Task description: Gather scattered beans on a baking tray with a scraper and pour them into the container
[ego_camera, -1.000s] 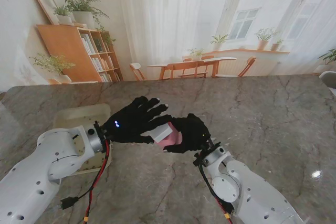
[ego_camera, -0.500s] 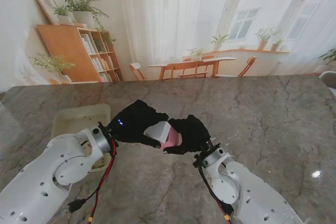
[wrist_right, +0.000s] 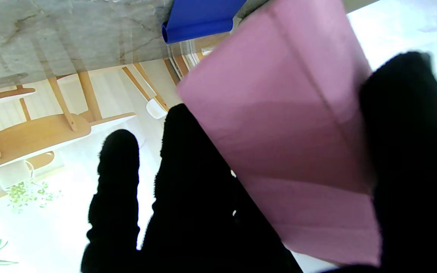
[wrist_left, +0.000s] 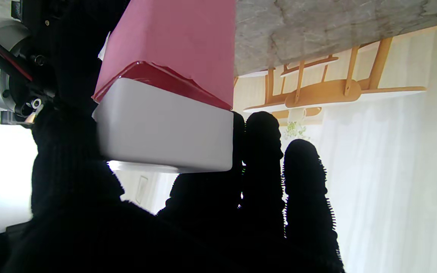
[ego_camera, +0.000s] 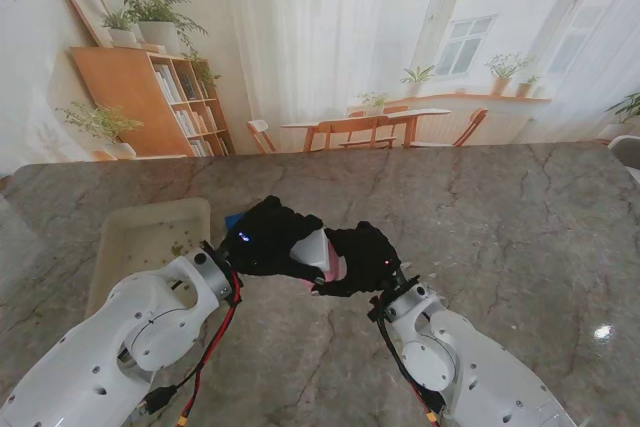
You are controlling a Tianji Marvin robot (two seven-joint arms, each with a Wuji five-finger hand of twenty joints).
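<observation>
The left hand (ego_camera: 268,240) has slid farther over the container (ego_camera: 318,252) since a second ago, its fingers now curled onto the white lid instead of spread. The container sits between both hands, pink body toward the right hand (ego_camera: 366,256), which clamps it too. One baking tray (ego_camera: 150,238) lies just beyond the left wrist, a few beans (ego_camera: 178,248) in it; the blue scraper (ego_camera: 234,220) peeks past the left knuckles. The grey marble table (ego_camera: 500,217) fronts a bright room with one bookshelf (ego_camera: 150,97) and curtains.
</observation>
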